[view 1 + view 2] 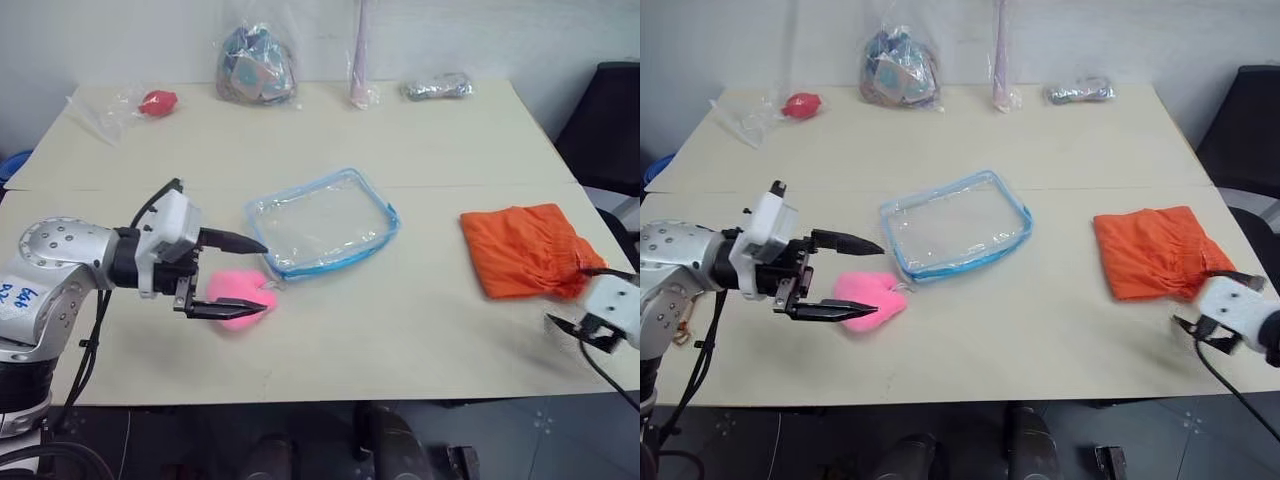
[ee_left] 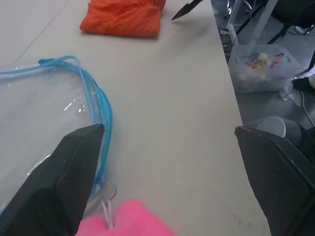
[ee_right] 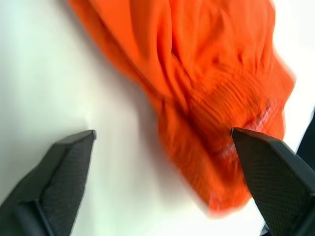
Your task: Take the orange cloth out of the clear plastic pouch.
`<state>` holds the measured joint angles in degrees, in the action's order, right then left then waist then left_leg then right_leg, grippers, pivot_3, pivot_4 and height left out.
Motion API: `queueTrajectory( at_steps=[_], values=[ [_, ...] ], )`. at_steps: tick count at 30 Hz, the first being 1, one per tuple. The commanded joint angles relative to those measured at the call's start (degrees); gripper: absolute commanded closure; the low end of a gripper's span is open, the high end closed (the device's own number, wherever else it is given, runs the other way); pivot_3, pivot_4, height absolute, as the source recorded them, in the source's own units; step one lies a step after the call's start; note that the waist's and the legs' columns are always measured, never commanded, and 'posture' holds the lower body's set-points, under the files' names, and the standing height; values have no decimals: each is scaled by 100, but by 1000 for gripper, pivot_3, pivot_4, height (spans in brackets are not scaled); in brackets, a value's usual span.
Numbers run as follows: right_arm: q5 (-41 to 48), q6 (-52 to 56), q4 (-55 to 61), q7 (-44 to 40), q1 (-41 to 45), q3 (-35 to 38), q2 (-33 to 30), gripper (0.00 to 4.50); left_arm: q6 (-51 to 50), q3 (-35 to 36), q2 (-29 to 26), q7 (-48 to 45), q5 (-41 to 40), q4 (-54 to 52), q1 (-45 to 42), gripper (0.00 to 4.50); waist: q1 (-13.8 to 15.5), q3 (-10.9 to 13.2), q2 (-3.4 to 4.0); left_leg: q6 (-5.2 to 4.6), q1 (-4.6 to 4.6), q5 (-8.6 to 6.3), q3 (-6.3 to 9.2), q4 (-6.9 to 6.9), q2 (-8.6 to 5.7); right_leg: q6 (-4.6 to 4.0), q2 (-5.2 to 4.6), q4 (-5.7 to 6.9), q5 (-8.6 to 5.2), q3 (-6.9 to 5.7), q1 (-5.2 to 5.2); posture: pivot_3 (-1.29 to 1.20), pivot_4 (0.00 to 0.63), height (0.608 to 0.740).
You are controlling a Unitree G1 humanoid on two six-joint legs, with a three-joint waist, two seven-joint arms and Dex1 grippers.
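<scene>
nearby, pink heart plush (image 1: 240,296) beside pouch (image 1: 322,222), both pincers agape, orange cloth (image 1: 528,250) apart

Beige table (image 1: 400,330), pale wall, perhaps a black chair (image 1: 610,120).

The cloth (image 1: 525,250) lies on the table (image 1: 400,320), right of the pouch (image 1: 322,222).

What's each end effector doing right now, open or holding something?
Left end effector: open, empty, by the pouch.
Right end effector: open, empty, cloth lying free on the table.
</scene>
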<state>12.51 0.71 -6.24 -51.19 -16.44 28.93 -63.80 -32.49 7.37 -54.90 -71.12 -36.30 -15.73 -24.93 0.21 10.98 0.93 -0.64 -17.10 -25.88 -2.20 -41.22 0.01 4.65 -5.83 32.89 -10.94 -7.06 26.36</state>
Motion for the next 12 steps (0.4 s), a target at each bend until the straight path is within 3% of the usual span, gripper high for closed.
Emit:
queueTrajectory(
  at_steps=[1, 3, 6, 12],
  values=[
    [746, 1206, 356, -859, -720, 1566, 73, 41, 297, 371, -227, -220, 63, 251, 70, 0, 8, 0, -1, 0, 0, 0, -2, 2, -1, 0, 0, 0, 0, 2, 0, 0, 150, 740],
    [1097, 1662, 532, -1450, -1311, 2417, 267, 41, 348, 493, -271, -274, 20, 400, 59, 0, 27, 0, -2, 0, 2, 0, -1, 4, 1, 0, 4, -3, 0, 2, -2, 0, 150, 740],
    [1401, 2230, 680, -1751, -1703, 3091, 470, 41, 345, 549, -231, -249, -48, 523, -68, 0, 31, -1, -4, -2, 6, -3, -1, 6, 2, 0, 8, -4, 1, 7, -5, 0, 150, 740],
    [1496, 2515, 890, -1868, -1800, 3094, 742, 41, 214, 284, -25, -239, -183, 473, -513, 0, 28, -2, -6, -5, 11, -5, -9, 8, -2, 0, 8, 0, 5, 21, -4, 0, 150, 740]
  ],
)
